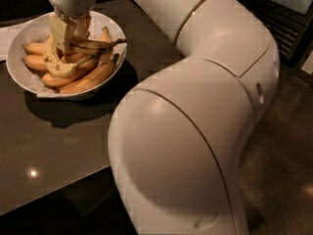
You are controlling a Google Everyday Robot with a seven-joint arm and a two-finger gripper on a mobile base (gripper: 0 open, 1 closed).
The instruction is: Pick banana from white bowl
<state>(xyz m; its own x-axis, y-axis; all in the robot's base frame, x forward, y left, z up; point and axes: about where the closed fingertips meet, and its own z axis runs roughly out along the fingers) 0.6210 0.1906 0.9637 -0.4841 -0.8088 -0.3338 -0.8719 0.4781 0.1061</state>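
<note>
The white bowl [18, 76] stands at the top left on a dark table and holds several bananas. The banana [98, 44], dull yellow with dark brown streaks and a thin dark stem pointing right, lies across the top of the pile. My gripper [70, 38] reaches straight down into the bowl. Its pale fingers [57, 31] stand close together on the banana's left end, which they hide. The banana still rests on the pile.
Plumper orange-yellow bananas [88, 77] and a curved pale banana [56, 66] fill the bowl. White paper [7, 33] lies left of the bowl. The dark table [63, 141] ends at its front edge. My bulky white arm [195, 131] fills the centre and right.
</note>
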